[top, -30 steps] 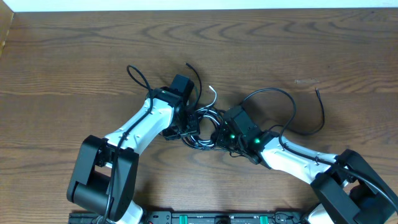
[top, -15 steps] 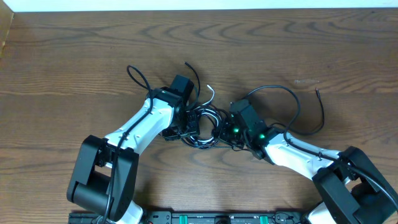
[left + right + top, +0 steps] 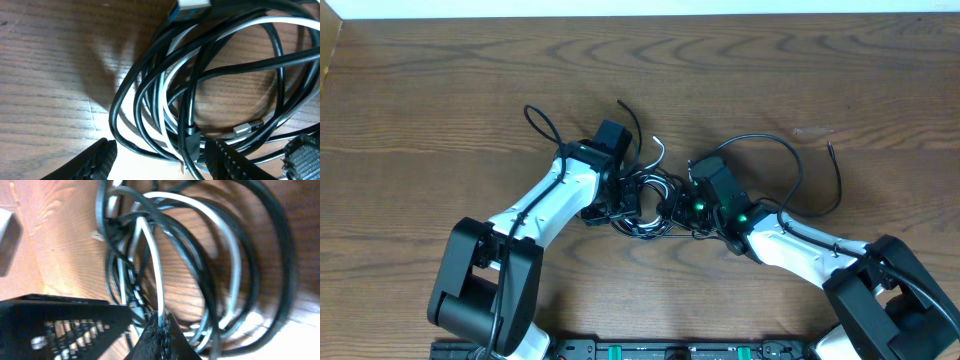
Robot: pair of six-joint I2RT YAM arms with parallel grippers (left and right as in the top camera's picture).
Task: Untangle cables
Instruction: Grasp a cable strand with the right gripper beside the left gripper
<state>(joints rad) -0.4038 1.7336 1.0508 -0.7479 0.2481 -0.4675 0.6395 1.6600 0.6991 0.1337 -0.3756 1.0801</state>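
The cables [image 3: 653, 203] lie in a tangled bundle at mid-table, black strands [image 3: 125, 95] looped over a white cable [image 3: 235, 27]. Its white end [image 3: 661, 150] sticks up behind the bundle. My left gripper [image 3: 620, 205] is at the bundle's left side. In the left wrist view it [image 3: 162, 162] stands open, with several strands passing between its fingers. From the right, my right gripper [image 3: 682, 205] reaches into the bundle. The right wrist view shows it [image 3: 161, 330] shut on the white cable [image 3: 156, 275].
A black loop [image 3: 542, 122] trails off to the back left of the bundle. Another black strand [image 3: 790, 165] arcs right from under my right arm to a free end [image 3: 830, 146]. A silver plug [image 3: 247, 129] lies inside the bundle. The table's far edge [image 3: 640, 15] is at the back.
My right gripper has moved a little up at the bundle and closed on the white cable. The left arm and its gripper have stayed still.
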